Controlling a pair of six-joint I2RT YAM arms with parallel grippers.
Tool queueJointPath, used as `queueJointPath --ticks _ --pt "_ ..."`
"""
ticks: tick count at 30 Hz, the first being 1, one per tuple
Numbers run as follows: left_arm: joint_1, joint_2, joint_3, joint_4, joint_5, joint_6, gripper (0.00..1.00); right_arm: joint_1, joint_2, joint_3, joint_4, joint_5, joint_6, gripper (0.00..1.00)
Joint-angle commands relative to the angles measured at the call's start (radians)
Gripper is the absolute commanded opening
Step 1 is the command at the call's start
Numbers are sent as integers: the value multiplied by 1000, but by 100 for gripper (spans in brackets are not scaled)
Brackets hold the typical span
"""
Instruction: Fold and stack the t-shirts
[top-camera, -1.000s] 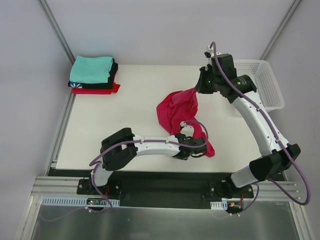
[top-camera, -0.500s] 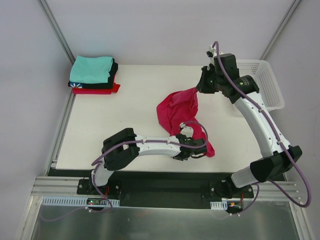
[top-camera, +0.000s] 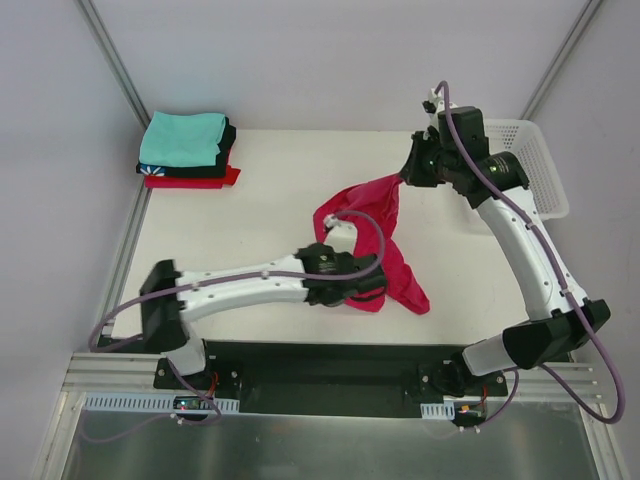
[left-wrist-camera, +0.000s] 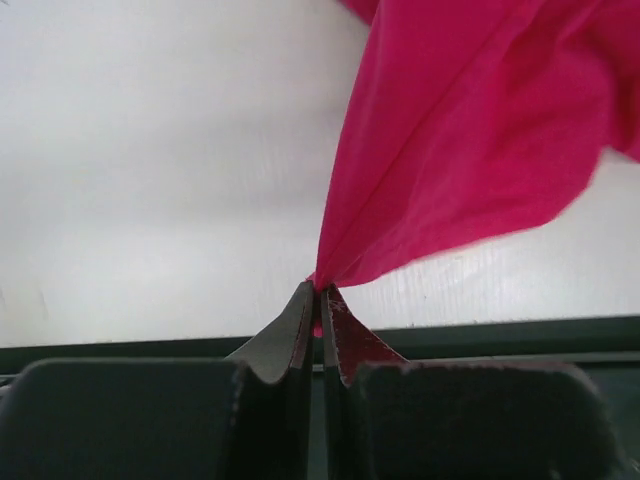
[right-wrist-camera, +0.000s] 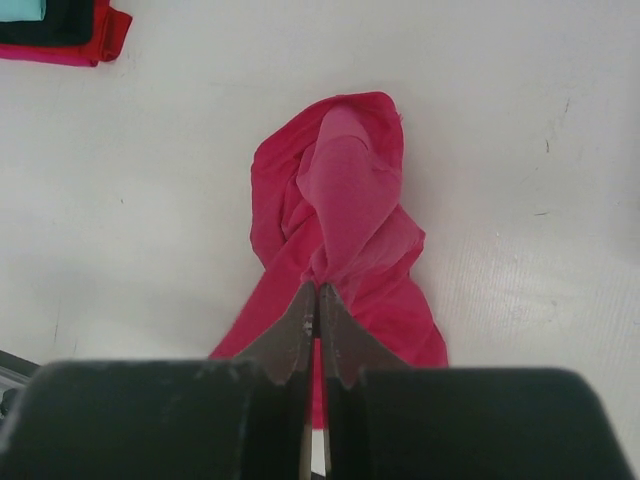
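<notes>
Crimson-pink t-shirt (top-camera: 400, 278), twisted and rumpled, bunched ends clamped in left claw (left-wrist-camera: 318, 296) and right claw (right-wrist-camera: 316, 293).

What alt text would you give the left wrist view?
The left end effector is shut on a pinched fold of the crimson-pink t-shirt, which fans up and right. Behind it lies the white table.
</notes>
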Motion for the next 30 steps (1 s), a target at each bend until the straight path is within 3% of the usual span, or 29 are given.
queueJointPath --ticks 1,9,15,24,30 --pt "40 -264 172 -333 -157 24 0 -21 -68 68 -28 -5 -11 1" --pt "191 -523 365 -487 -217 141 0 -21 -140 265 -129 5 -11 1" --pt "324 -588 393 -493 -215 250 0 -72 -94 625 -247 77 -34 1" --pt "450 -623 431 -487 -260 343 0 -141 -177 468 -125 9 -34 1" --pt "511 -663 395 -446 -278 406 0 -236 -144 575 -100 -156 51 1"
